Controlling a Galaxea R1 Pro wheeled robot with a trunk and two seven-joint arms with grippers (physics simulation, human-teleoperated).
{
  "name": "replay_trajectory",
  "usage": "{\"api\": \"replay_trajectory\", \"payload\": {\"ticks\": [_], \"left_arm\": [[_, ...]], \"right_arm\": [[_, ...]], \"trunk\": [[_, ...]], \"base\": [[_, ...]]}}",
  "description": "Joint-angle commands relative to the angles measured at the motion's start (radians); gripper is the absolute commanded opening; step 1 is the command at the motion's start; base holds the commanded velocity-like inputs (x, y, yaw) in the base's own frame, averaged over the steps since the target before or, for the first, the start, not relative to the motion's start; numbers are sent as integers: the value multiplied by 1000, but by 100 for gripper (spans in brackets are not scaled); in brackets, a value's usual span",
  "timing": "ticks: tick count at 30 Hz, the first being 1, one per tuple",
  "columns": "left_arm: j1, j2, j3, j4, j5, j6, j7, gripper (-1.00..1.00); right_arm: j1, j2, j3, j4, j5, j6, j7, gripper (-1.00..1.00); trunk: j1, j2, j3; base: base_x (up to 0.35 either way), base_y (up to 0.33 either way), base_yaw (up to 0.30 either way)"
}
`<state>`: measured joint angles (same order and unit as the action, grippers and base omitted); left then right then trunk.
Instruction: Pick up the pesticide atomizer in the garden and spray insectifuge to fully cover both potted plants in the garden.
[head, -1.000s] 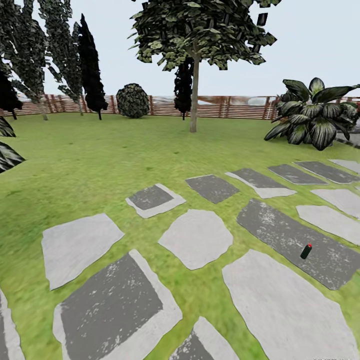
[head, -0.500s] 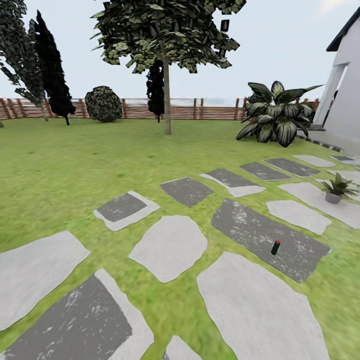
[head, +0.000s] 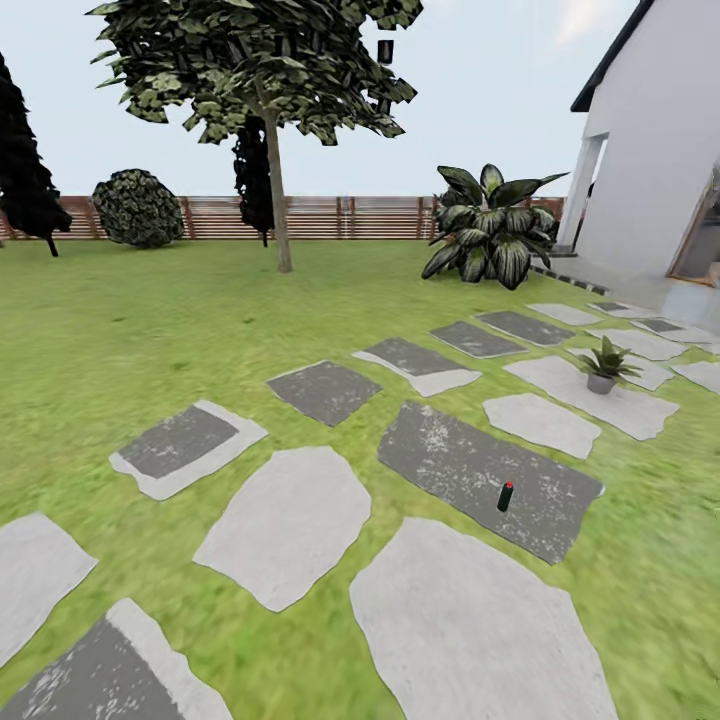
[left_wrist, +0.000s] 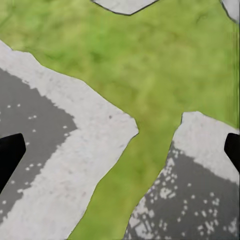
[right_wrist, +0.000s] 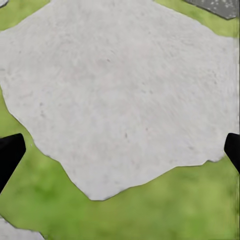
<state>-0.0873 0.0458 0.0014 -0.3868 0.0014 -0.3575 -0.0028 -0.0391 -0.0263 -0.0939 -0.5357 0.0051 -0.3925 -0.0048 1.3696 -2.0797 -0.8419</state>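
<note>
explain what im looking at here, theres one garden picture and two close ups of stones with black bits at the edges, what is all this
These are simulator pictures from a wheeled robot with two arms. The big picture comes from its head camera: a lawn with stepping stones, a small dark spray bottle standing on a dark grey stone, and one potted plant farther off on a pale stone. The close-ups come from cameras on each wrist, looking down at the ground. The black bits are fingertips: the left gripper over grass and stone edges, the right gripper over a pale stone. Both are spread wide and hold nothing.
</note>
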Motion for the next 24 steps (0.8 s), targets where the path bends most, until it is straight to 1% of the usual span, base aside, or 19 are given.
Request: {"api": "replay_trajectory", "payload": {"ticks": [1,7,9,14,24], "left_arm": [[0,0,0,0,0,-3,0,100],[0,0,-1,0,0,-3,0,100],[0,0,-2,0,0,-3,0,100],[0,0,0,0,0,-3,0,100],[0,0,-2,0,-2,-3,0,100]], "right_arm": [[-1,0,0,2,1,-3,0,100],[-2,0,0,2,1,-3,0,100],[-1,0,0,3,1,-3,1,100],[-2,2,1,6,0,-2,5,100],[-1,11,3,2,-3,-2,2,100]], "trunk": [[0,0,-1],[0,0,-1],[0,0,-1],[0,0,-1],[0,0,-1]], "base": [[320,-85,-300],[320,-85,-299],[320,-85,-199],[320,-85,-57],[320,-85,-3]]}}
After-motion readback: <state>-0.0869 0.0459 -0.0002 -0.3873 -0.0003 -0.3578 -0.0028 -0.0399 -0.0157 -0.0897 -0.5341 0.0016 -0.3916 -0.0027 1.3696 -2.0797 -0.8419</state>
